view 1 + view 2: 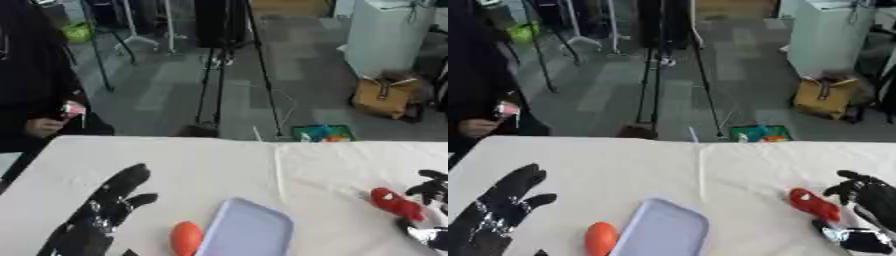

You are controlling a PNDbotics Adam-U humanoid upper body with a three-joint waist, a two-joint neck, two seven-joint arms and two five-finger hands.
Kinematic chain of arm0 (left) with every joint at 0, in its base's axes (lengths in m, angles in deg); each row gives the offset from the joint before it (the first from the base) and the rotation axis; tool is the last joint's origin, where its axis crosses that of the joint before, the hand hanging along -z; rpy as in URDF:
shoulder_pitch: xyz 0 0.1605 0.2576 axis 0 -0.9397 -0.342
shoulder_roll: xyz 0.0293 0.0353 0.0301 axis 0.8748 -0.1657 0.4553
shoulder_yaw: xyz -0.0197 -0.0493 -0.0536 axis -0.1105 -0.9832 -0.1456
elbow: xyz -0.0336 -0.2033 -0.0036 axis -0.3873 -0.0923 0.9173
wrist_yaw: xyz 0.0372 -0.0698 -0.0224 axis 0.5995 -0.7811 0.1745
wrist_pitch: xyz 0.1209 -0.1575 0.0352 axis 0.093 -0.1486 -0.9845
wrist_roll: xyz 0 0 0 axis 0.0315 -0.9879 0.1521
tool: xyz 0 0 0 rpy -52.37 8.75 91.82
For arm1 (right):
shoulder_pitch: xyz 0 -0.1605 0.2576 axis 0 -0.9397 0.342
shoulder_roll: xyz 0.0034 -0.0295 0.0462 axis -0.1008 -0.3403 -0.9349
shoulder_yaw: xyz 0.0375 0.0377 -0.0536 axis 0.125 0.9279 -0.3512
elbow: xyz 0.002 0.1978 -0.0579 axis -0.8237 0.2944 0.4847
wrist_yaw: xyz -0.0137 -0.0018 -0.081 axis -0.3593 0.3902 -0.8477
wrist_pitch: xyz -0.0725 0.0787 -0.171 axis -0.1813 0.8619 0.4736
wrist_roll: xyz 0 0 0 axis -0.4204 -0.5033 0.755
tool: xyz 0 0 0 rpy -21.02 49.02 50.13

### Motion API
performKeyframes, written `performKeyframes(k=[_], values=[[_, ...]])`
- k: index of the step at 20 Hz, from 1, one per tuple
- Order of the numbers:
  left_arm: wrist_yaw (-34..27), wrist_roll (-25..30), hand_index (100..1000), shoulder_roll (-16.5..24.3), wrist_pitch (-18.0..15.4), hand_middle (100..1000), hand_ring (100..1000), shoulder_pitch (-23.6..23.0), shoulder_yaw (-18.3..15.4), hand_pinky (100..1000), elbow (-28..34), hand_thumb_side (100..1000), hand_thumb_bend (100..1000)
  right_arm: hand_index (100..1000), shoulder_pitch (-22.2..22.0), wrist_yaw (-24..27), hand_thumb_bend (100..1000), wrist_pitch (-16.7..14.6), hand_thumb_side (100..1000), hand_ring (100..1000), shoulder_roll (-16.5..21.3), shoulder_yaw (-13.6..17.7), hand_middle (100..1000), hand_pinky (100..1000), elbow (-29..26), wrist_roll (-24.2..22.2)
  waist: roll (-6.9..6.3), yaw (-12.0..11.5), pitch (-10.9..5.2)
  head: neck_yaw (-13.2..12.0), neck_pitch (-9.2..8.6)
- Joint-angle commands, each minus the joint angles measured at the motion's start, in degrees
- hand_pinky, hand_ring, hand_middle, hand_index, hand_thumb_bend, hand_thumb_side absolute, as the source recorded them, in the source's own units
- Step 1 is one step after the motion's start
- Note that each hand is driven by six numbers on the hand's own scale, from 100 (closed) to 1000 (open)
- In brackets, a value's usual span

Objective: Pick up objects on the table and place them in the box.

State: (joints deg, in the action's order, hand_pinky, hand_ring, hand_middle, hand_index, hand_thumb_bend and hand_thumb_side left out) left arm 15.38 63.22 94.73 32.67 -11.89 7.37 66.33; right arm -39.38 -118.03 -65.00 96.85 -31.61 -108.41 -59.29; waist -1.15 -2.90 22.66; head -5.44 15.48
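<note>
Red object [814, 205] on the table beside open right hand [868, 195]; left hand [105, 210] flat, open.

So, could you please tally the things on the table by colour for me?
Red: 1, the red object beside the right hand
Orange: 1, the orange object
Pale blue: 1, the box
Total: 3

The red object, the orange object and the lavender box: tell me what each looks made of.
Red object: looks like smooth plastic or rubber, slightly glossy, with rounded lobes; which one is unclear.
Orange object: smooth, matte, evenly coloured oval, probably plastic or foam.
Lavender box: appears to be moulded plastic, matte, with rounded corners and a thin raised rim.
The right hand sits by the red object.
</note>
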Motion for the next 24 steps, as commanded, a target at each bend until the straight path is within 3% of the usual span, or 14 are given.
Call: performKeyframes(k=[1, 24], values=[[-0.24, 0.17, 924, 0.86, -0.02, 958, 1000, 0.47, 0.16, 884, 0.82, 1000, 132, 744, 0.49, -0.79, 383, 0.45, 662, 928, 2.46, 0.36, 447, 852, -0.67, 0.16, 0.09, 0.06, -1.07, -0.26, -0.88], [-0.28, 0.56, 924, 0.9, 0.19, 959, 1000, 0.61, 0.27, 883, 0.82, 1000, 133, 689, 0.2, 0.56, 270, 1.16, 668, 901, 2.94, 0.14, 368, 843, -1.94, 2.12, 0.26, 0.23, -1.01, -0.54, -0.93]])
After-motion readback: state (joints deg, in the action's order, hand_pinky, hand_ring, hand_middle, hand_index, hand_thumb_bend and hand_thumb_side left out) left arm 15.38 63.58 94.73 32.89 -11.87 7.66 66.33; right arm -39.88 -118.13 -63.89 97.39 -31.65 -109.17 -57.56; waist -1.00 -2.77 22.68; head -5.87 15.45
